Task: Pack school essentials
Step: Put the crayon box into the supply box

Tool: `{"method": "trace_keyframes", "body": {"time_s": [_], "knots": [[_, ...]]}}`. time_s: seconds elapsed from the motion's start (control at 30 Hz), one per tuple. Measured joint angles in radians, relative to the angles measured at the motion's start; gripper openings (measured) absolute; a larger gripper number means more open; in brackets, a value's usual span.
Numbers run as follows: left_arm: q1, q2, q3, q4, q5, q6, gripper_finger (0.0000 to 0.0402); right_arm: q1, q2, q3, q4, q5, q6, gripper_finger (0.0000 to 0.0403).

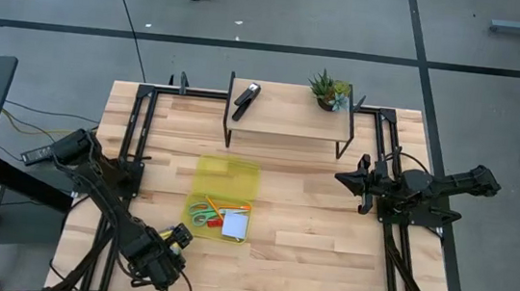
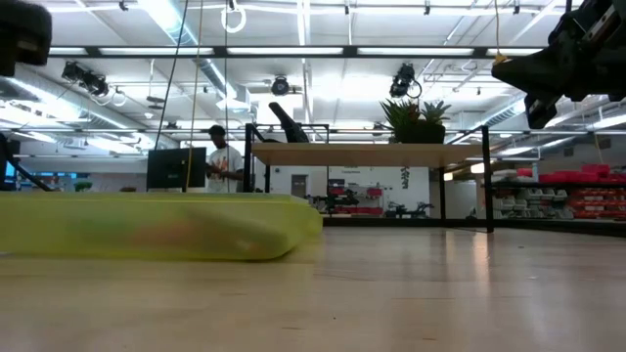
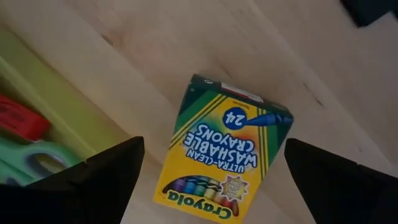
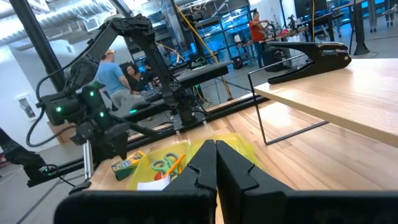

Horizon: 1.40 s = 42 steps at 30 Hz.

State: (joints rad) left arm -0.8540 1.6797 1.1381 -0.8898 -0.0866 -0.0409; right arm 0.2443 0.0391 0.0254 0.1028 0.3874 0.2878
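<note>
The yellow-green crayon box lies flat on the wood beside the translucent yellow pouch. My left gripper hovers over the box, open, one finger on each side without touching it. At the pouch's near end lie the green-handled scissors, the orange pen, the pale blue notepad and a small red piece. The yellow pencil lies there too. My right gripper waits shut above the table's right half, apart from everything.
A low wooden shelf on black legs stands at the far edge, carrying the black stapler and the small potted plant. Black frame rails run along both sides. Bare wood lies between the pouch and my right arm. People stand in the room beyond.
</note>
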Motion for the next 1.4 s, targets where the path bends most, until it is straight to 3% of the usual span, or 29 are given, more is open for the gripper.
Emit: {"method": "trace_keyframes", "body": {"time_s": [0.47,0.87,1.4], "knots": [[-0.008,0.050,-0.001,-0.033,-0.002,0.000,0.0399,0.000,0.000,0.000,0.000,0.000,0.000,0.0008],[-0.015,0.049,-0.088,-0.013,-0.001,-0.001,0.0398,0.000,0.000,0.000,0.000,0.000,0.000,0.0008],[-0.018,0.043,-0.189,0.156,0.046,0.000,0.0398,0.000,0.000,0.000,0.000,0.000,0.000,0.0008]]}}
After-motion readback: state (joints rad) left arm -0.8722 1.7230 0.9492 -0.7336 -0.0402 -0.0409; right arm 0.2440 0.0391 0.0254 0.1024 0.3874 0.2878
